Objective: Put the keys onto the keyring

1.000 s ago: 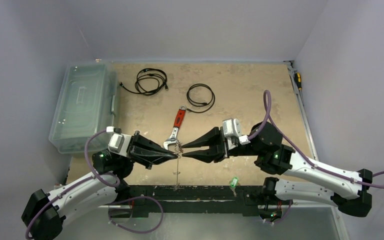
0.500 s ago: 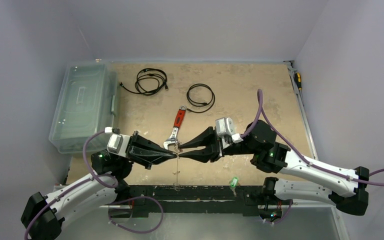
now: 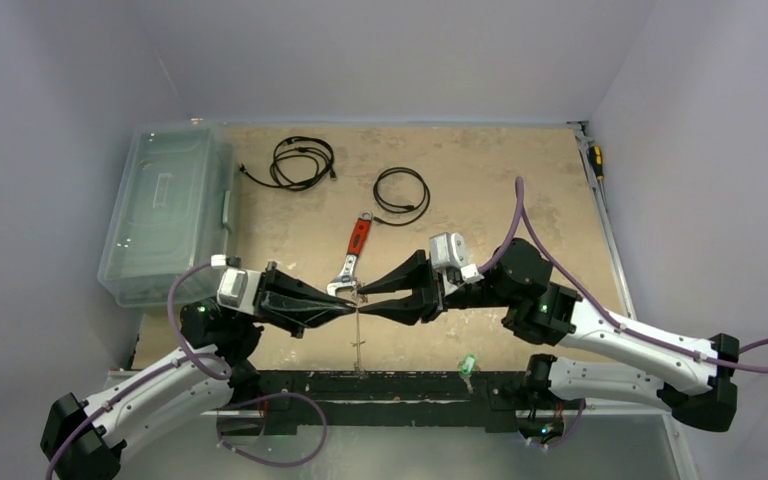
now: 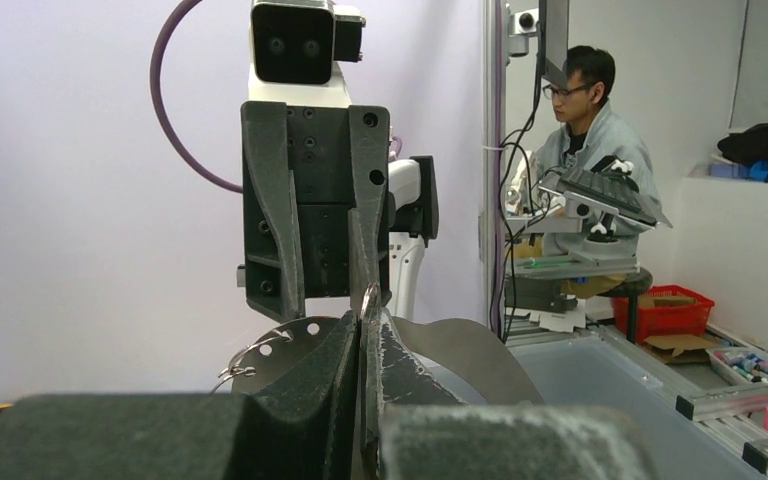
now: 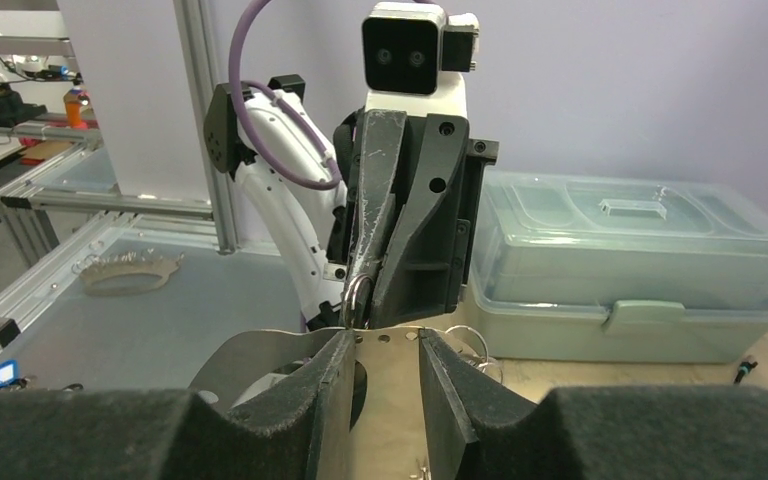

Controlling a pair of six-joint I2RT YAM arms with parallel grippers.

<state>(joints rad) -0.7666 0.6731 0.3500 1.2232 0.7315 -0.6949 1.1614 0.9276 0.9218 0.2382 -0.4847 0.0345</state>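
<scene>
Two pairs face off above the desk (image 3: 480, 200): left jaws pinch the keyring (image 3: 357, 312), hanging mid-air; right jaws stand spread, empty, just beside it. The green key (image 3: 468, 363) lies at the near edge. Left grip must be firm so the ring cannot twist.

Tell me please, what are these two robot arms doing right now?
The two arms meet tip to tip above the sandy-brown table. The left gripper is shut on the thin silvery metal-plate keyring and holds it up. The right gripper faces it with jaws open, close to the ring but gripping nothing. The small green-headed key lies at the table's near edge, not yet on the ring.
</scene>
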